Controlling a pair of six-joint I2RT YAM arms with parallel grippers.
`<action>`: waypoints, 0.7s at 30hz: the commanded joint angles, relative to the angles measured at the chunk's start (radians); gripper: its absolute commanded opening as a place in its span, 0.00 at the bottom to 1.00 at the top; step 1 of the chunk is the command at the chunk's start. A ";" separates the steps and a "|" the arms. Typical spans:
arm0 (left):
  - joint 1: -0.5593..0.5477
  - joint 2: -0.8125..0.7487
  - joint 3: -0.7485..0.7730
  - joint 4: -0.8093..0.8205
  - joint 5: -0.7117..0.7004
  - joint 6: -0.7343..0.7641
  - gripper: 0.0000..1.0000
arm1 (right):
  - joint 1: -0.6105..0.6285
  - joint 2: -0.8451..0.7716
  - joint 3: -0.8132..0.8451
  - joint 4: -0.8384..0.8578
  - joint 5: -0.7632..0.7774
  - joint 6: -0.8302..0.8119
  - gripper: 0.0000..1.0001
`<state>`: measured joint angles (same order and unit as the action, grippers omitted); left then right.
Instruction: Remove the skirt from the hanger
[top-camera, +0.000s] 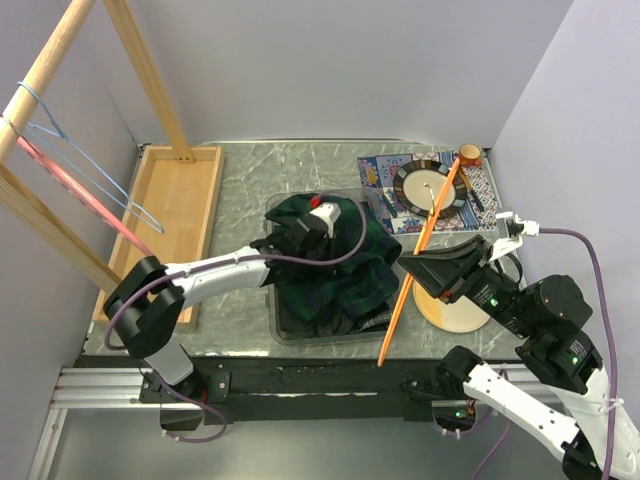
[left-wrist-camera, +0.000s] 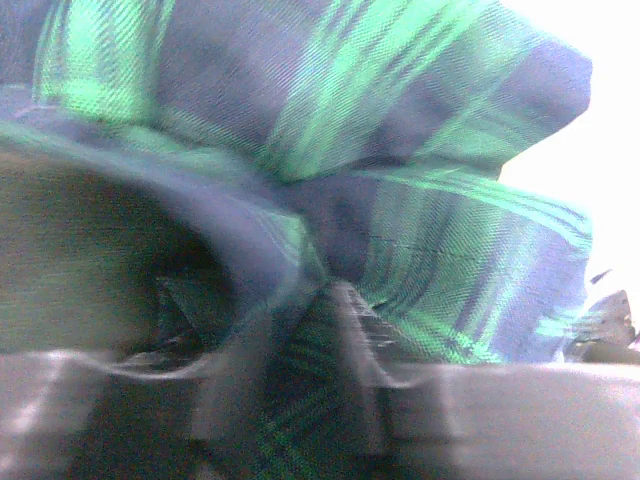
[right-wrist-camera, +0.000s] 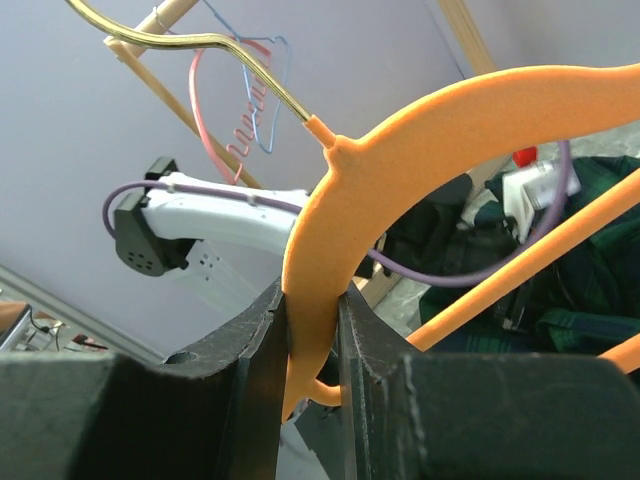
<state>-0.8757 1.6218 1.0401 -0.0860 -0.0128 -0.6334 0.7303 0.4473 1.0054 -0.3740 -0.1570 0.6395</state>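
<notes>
No readable text, label or number on anything here

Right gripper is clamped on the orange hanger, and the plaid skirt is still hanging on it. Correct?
Not quite. The right gripper is clamped on the orange hanger, but the plaid skirt is off it: the top external view shows it heaped in the dark bin under the left gripper, with the hanger bare.

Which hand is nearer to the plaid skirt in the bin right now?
Left. The left hand sits on top of the skirt, pressed into the fabric. The right hand is off to the skirt's right, beside the bin, clamped on the orange hanger.
</notes>
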 joint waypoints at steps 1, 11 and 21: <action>-0.012 -0.088 0.148 -0.159 -0.044 0.037 0.50 | 0.000 -0.013 0.015 0.063 0.007 0.011 0.00; -0.011 -0.330 0.294 -0.277 0.019 0.165 0.84 | -0.002 0.040 0.050 0.144 -0.056 0.077 0.00; -0.011 -0.534 0.299 -0.153 0.618 0.157 0.83 | -0.003 0.174 0.088 0.242 -0.067 0.000 0.00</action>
<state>-0.8852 1.1549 1.3746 -0.3779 0.2985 -0.4339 0.7303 0.5591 1.0496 -0.2722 -0.1986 0.6708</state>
